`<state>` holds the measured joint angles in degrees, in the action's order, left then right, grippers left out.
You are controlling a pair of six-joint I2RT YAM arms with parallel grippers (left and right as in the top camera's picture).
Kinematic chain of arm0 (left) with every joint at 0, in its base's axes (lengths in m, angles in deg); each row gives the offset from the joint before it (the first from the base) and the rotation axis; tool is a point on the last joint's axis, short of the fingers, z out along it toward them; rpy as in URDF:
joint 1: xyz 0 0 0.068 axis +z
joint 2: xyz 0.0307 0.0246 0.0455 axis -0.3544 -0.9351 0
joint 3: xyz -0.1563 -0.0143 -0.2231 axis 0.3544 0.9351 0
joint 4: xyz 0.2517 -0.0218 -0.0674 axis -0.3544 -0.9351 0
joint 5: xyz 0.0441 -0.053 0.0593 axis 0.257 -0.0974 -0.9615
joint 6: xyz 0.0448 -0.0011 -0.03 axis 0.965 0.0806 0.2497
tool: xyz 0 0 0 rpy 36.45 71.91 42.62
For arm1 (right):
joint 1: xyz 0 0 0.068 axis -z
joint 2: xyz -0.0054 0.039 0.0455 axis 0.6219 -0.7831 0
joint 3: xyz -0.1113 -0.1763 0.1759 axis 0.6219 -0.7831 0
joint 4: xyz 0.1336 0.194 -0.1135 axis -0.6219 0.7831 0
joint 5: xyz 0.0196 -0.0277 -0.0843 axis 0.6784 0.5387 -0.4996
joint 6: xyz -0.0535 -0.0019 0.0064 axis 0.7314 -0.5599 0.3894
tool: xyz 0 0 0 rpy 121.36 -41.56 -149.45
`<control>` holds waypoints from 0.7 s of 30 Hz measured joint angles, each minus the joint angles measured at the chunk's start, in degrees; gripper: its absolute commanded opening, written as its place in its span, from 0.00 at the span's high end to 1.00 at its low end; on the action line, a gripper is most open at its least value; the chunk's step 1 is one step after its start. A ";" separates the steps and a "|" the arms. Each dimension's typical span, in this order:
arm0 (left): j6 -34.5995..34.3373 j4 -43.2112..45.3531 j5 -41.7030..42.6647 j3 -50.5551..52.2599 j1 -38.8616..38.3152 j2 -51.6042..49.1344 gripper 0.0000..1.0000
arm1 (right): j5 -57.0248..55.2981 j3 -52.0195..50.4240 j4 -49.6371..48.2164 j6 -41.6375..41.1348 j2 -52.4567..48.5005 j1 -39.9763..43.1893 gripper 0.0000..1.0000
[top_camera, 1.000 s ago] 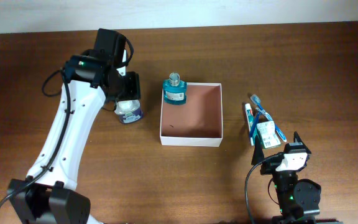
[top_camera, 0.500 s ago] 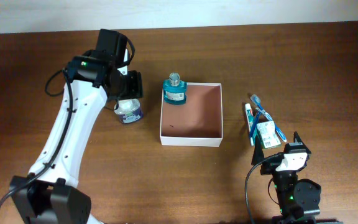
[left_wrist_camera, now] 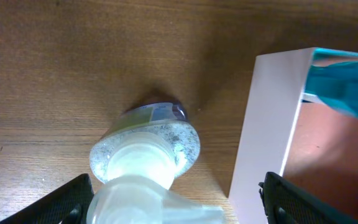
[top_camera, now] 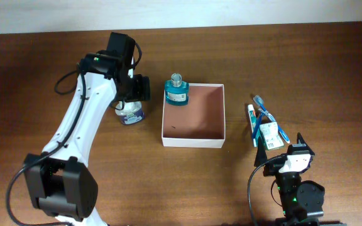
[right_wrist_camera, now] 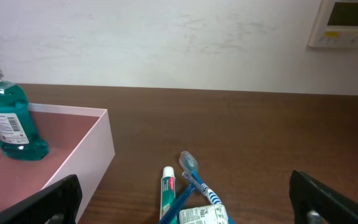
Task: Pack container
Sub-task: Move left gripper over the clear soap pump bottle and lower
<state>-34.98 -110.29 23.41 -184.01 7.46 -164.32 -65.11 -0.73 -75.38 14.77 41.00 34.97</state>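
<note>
The brown desk (top_camera: 332, 75) carries the container (top_camera: 192, 140) at its middle, a white-walled open box with a reddish-brown floor. The left hand (top_camera: 132, 93) hangs over the desk just left of the container. In the wrist view its fingers (left_wrist_camera: 64, 202) are spread wide to either side of a pale bottle (left_wrist_camera: 146, 146) and grip nothing; the right-side finger is clearly apart from the bottle. The right hand (right_wrist_camera: 182, 202) sits near the desk's front edge, fingers fully spread and empty. A teal bottle (top_camera: 177, 91) stands upright in the container's back left corner. Toothbrushes (top_camera: 270, 119) and a toothpaste tube (top_camera: 252, 120) lie just right of the container.

Since a second ago the left hand has widened and its arm has swung slightly toward the container. The pale bottle, the container and the other things have not moved.
</note>
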 measured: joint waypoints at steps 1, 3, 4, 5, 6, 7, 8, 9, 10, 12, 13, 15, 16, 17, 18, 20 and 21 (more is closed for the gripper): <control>0.00 0.02 -0.28 0.00 -0.02 -0.33 0.13 | 0.00 0.00 0.00 -0.04 0.00 0.00 0.02; 0.00 0.00 -0.72 0.00 -0.02 -0.81 0.14 | 0.00 0.00 0.00 -0.02 0.00 0.00 0.02; 0.00 0.00 -0.87 0.00 0.00 -1.07 0.14 | 0.00 0.00 0.00 -0.04 0.00 0.00 0.02; 0.00 -0.02 -1.03 0.00 0.00 -1.25 0.14 | 0.00 0.00 0.00 -0.04 0.00 0.00 0.02; 0.00 -0.02 -1.11 0.00 0.00 -1.31 0.14 | 0.00 0.00 0.00 -0.02 0.00 0.00 0.02; 0.00 -0.02 -1.14 0.00 0.00 -1.40 0.14 | 0.00 0.00 0.00 0.00 0.00 0.00 0.02; 0.00 -0.07 -1.16 0.00 0.00 -1.46 0.14 | 0.00 0.00 0.00 -0.02 0.00 0.00 0.02; 0.00 -0.11 -1.20 0.00 0.00 -1.49 0.14 | 0.00 0.00 0.00 -0.02 0.00 0.00 0.02; 0.00 -0.22 -1.31 0.00 -0.02 -1.51 0.14 | 0.00 0.00 0.00 -0.02 0.00 0.00 0.01; 0.00 -0.35 -1.36 0.00 0.00 -1.53 0.14 | 0.00 0.00 0.00 -0.02 0.00 0.00 0.02; 0.00 -0.46 -1.55 0.00 0.00 -1.53 0.14 | 0.00 0.00 0.00 0.00 0.00 0.00 0.02; 0.00 -0.48 -1.81 0.00 0.00 -1.55 0.14 | 0.00 0.00 0.00 -0.04 0.00 0.00 0.02; 0.00 -0.50 -1.97 0.00 0.00 -1.60 0.14 | 0.00 0.00 0.00 0.00 0.00 0.00 0.02; 0.00 -0.50 -1.99 0.00 0.00 -1.60 0.14 | 0.00 0.00 0.00 -0.02 0.00 0.00 0.02; 0.00 -0.50 -2.05 0.00 0.00 -1.62 0.14 | 0.00 0.00 0.00 -0.02 0.00 0.00 0.02; 0.00 -0.50 -2.16 0.00 0.00 -1.62 0.14 | 0.00 0.00 0.00 -0.02 0.00 0.00 0.02; -0.02 -0.50 -2.19 0.00 0.00 -1.62 0.14 | 0.00 0.00 0.00 -0.04 0.00 0.00 0.02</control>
<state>-35.00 -110.79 21.23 -184.01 7.46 -165.94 -65.11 -0.73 -75.38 14.72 41.00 34.97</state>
